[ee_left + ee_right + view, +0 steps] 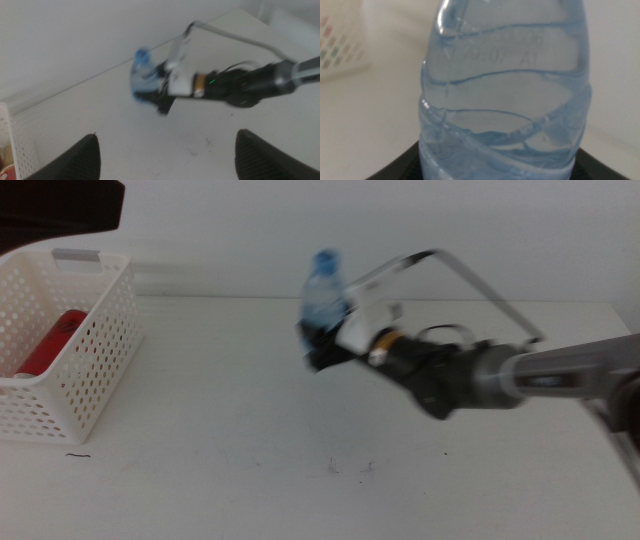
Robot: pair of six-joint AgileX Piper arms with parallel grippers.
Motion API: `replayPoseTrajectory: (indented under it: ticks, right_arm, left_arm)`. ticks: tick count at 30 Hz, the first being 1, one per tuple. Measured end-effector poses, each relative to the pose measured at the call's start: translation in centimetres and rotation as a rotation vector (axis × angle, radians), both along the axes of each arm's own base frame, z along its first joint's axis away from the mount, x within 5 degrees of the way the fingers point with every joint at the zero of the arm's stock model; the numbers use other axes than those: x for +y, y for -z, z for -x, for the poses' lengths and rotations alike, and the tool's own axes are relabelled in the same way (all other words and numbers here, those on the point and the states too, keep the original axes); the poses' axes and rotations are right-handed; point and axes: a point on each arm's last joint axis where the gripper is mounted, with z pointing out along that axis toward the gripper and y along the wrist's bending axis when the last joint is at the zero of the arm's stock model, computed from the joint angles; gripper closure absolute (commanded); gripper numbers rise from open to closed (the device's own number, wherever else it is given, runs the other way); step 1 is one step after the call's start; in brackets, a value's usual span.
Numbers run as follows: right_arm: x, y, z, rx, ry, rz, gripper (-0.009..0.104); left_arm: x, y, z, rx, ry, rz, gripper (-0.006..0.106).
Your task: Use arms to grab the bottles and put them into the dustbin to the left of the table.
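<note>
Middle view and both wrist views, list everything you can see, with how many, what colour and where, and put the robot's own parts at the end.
water bottle: one, clear with blue cap, upright, held above the middle of the table.
red can: one, red, lying inside the basket.
basket: one, white, perforated sides, grey tab on its rim, at the table's left edge.
table: one, white, with a few tiny dark marks near the front.
right arm: one, dark with a white part and a thin cable loop, reaching in from the right.
right tool: one, dark, closed on the water bottle's lower body.
left tool: one, dark, jaws apart, holding nothing, back from the table's middle; seen in the left wrist view and at the top left corner of the middle view.
</note>
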Motion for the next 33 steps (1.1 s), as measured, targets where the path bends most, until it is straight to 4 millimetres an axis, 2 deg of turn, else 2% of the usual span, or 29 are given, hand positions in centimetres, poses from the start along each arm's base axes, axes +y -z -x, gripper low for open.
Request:
replayPoseTrajectory:
  ticks: [3,5,7,9,12,13,17,19,22,24,28,33]
  right_arm:
    - [2.7,2.7,-0.4,0.079,-0.03,0.058,0.098]
    - [3.5,3.3,-0.9,0.079,-0.034,0.052,0.095]
    - [4.0,3.5,-1.3,0.076,-0.035,0.043,0.087]
    - [4.1,3.8,-1.5,0.076,-0.03,0.026,0.065]
    - [4.1,4.1,-1.5,0.113,-0.017,0.029,0.017]
    - [4.1,4.1,-1.4,0.133,-0.012,0.035,0.004]
    - [3.2,3.2,0.2,0.272,0.025,0.136,0.003]
    - [2.2,1.3,1.6,0.318,0.048,0.155,0.003]
    - [-0.2,-3.8,4.8,0.355,0.09,0.115,0.003]
    - [-2.5,-6.9,7.9,0.381,0.116,0.106,0.004]
    - [-7.1,-11.5,14.0,0.441,0.174,0.149,0.004]
    - [-12.9,-19.6,21.5,0.387,0.232,0.139,0.004]
  left_arm:
    - [0.0,0.0,0.0,0.0,0.0,0.0,0.011]
    - [0.0,0.0,0.0,0.0,0.0,0.0,0.011]
    - [0.0,0.0,0.0,0.0,0.0,0.0,0.011]
    - [0.0,0.0,0.0,0.0,0.0,0.0,0.011]
    - [0.0,0.0,0.0,0.0,0.0,0.0,0.011]
    - [0.0,0.0,0.0,0.0,0.0,0.0,0.011]
    - [0.0,0.0,0.0,0.0,0.0,0.0,0.011]
    - [0.0,0.0,0.0,0.0,0.0,0.0,0.011]
    - [0.0,0.0,0.0,0.0,0.0,0.0,0.011]
    - [0.0,0.0,0.0,0.0,0.0,0.0,0.011]
    - [0.0,0.0,0.0,0.0,0.0,0.0,0.011]
    - [0.0,0.0,0.0,0.0,0.0,0.0,0.011]
